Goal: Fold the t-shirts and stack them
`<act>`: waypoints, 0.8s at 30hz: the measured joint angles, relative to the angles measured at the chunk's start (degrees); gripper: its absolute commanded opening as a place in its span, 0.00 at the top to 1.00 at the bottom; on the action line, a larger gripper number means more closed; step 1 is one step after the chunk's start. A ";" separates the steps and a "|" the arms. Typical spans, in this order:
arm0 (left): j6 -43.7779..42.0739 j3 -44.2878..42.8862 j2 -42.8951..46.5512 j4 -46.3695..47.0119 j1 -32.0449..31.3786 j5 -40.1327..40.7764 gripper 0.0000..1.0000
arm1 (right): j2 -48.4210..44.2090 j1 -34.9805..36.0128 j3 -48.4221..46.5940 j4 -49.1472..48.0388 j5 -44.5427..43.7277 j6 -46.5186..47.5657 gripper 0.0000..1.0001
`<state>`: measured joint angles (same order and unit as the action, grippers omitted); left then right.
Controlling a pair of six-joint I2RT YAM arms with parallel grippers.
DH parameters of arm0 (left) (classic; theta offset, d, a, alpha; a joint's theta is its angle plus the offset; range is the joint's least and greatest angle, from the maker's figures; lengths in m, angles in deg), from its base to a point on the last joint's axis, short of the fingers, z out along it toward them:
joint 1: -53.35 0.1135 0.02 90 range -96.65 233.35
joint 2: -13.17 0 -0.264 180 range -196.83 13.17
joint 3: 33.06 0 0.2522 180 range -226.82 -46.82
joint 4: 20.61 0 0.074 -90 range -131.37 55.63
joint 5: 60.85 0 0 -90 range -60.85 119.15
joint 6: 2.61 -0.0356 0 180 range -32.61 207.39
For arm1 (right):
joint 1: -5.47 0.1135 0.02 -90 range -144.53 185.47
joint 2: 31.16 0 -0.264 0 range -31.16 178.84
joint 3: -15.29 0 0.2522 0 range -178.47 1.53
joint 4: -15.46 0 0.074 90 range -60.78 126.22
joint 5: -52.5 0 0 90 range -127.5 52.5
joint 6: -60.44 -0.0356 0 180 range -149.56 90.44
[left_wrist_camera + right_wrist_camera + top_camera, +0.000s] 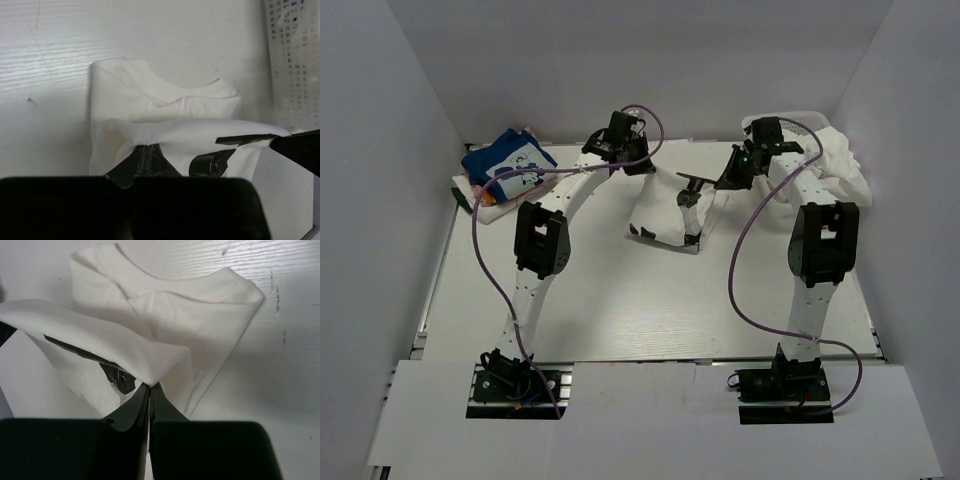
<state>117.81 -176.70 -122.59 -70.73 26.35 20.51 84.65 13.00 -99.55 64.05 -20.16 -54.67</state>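
Note:
A white t-shirt (665, 212) lies partly folded in the middle of the table, collar end flat on the wood. My left gripper (645, 166) is shut on one corner of its lifted edge (145, 146). My right gripper (728, 178) is shut on the other corner (151, 385). The held flap hangs stretched between them above the flat part of the white t-shirt (165, 100) (200, 315). A folded blue t-shirt (510, 165) with a white cartoon graphic lies at the back left. More white t-shirts (835, 160) are heaped at the back right.
A white mesh basket (292, 60) stands at the right of the left wrist view, close to the shirt. White walls enclose the table on the left, back and right. The blue shirt rests on a small pile (470, 192) by the left wall.

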 measured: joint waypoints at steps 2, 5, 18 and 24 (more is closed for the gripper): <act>-0.07 -2.25 -3.69 2.05 0.37 -1.51 1.00 | 2.97 -0.52 -0.72 -0.13 0.22 -0.26 1.00; 0.02 -3.76 -8.74 5.57 0.52 -3.50 1.00 | 6.03 -1.20 -0.79 -0.15 -0.02 -1.09 1.00; 1.25 -3.89 -12.96 17.38 0.52 -7.30 0.00 | 8.22 -2.62 -1.18 -2.84 -2.78 -4.70 0.10; 0.52 -1.05 -9.60 17.03 0.28 -5.66 0.00 | 6.16 -2.10 -2.23 -2.29 -2.19 -2.91 0.10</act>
<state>118.33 -177.75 -132.19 -53.70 26.63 14.84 90.81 10.90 -101.78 61.76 -22.34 -57.57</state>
